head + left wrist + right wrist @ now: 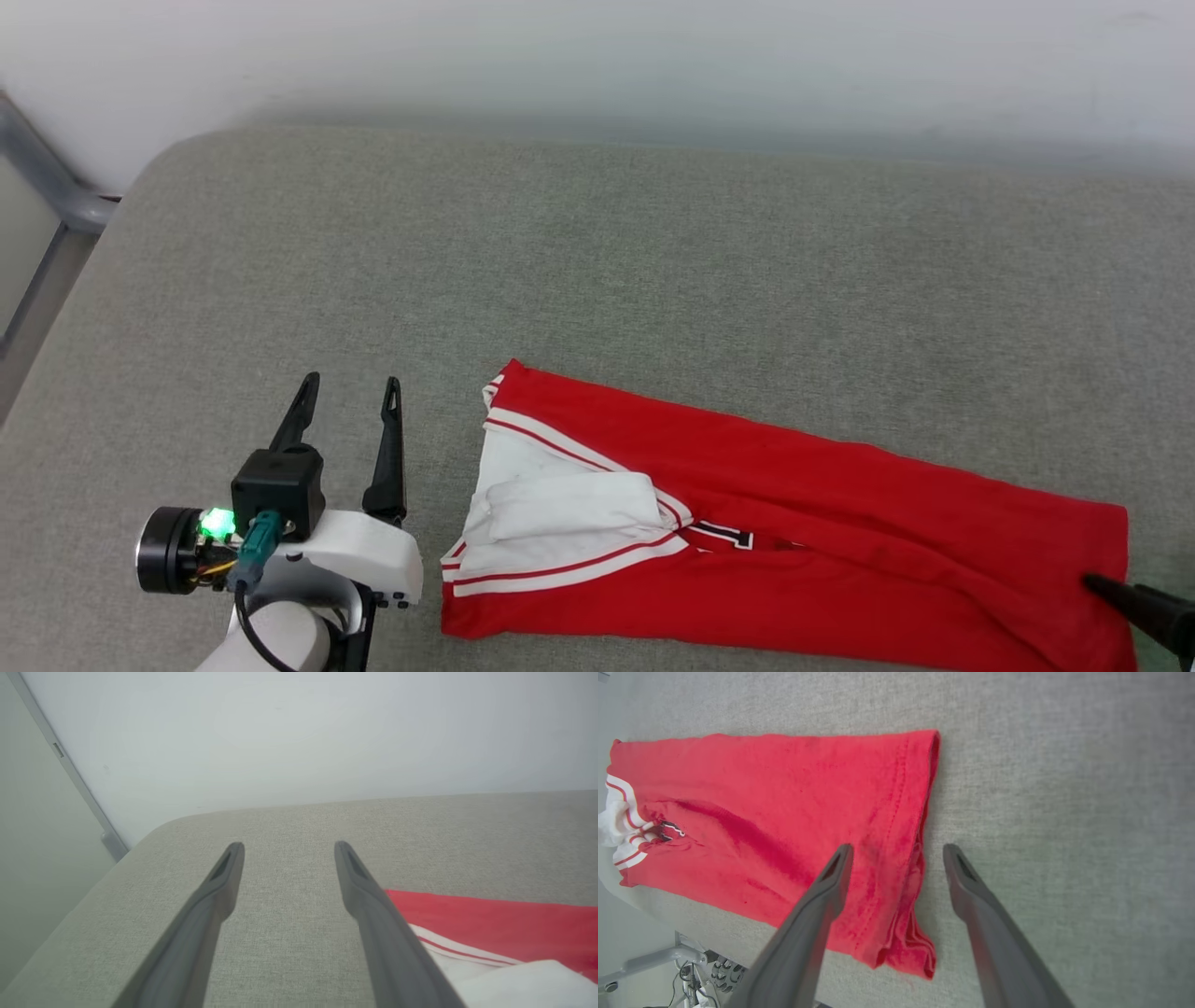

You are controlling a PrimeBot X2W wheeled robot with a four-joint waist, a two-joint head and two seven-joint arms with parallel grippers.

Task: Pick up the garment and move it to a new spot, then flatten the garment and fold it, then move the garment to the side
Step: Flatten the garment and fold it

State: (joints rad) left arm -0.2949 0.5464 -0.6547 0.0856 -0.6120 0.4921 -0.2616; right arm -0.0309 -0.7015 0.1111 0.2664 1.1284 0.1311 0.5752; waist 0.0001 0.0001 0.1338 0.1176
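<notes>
The fingers [219, 891] of the left gripper [289, 846] are seen spread apart with nothing between them, held over bare worktop [597, 280] just beside the collar end of the garment [822, 504]. The fingers [822, 896] of the right gripper [899, 848] are likewise parted and empty. One is poised over the middle of the red hem end and the other over bare cloth-covered surface; contact cannot be judged. The garment is laid near the front edge as a long band, folded lengthwise, with a white sleeve tucked on top. The folding step is judged to be in hand. A crosswise fold is probably called for next, so both corners of one end would need to be pinched and carried over evenly.
</notes>
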